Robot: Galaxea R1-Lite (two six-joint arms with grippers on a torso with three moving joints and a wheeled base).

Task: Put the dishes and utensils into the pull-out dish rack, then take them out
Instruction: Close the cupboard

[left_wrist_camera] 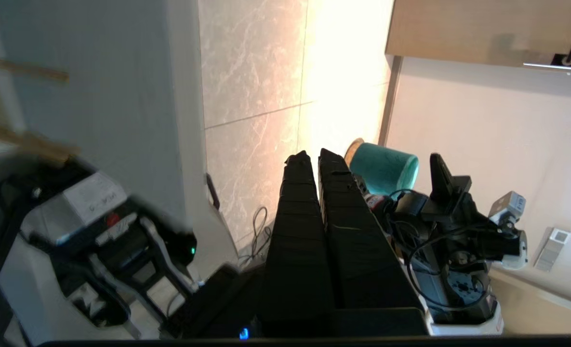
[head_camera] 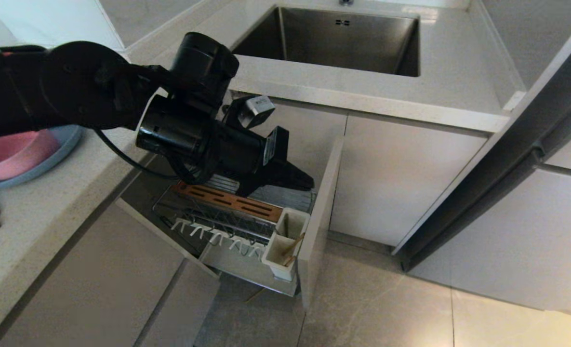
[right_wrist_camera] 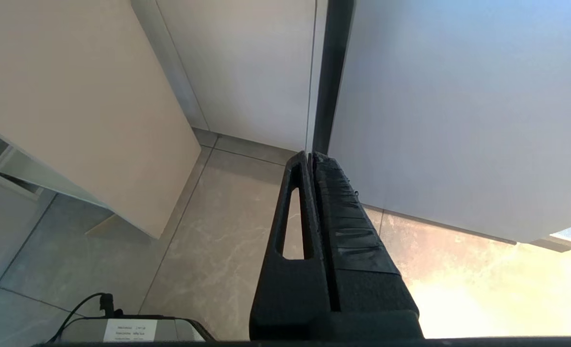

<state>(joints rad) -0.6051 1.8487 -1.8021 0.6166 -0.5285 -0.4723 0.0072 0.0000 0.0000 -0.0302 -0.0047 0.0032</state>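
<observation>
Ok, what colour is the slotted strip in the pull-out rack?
Reddish-brown wood, with dark slots: the slotted strip shows best in the head view.

Steel sink (head_camera: 336, 41) set into pale speckled counter (head_camera: 362, 94), drain slots on its back wall. White cabinet fronts (head_camera: 401, 178) below, one tall door (head_camera: 507, 144) standing shut at right. Grey marbled floor tiles (head_camera: 386, 308) underneath, bright glare across them. In left wrist view: teal cylinder (left_wrist_camera: 384, 167) with tan end, standing upright by a white wall; dark cables (left_wrist_camera: 256, 231) trailing over the tiles; wood-tone cabinet (left_wrist_camera: 483, 29) with dark handle. In right wrist view: flat grey box (right_wrist_camera: 131, 330) bearing white label, black cable (right_wrist_camera: 85, 306) looping from it onto the floor.
</observation>
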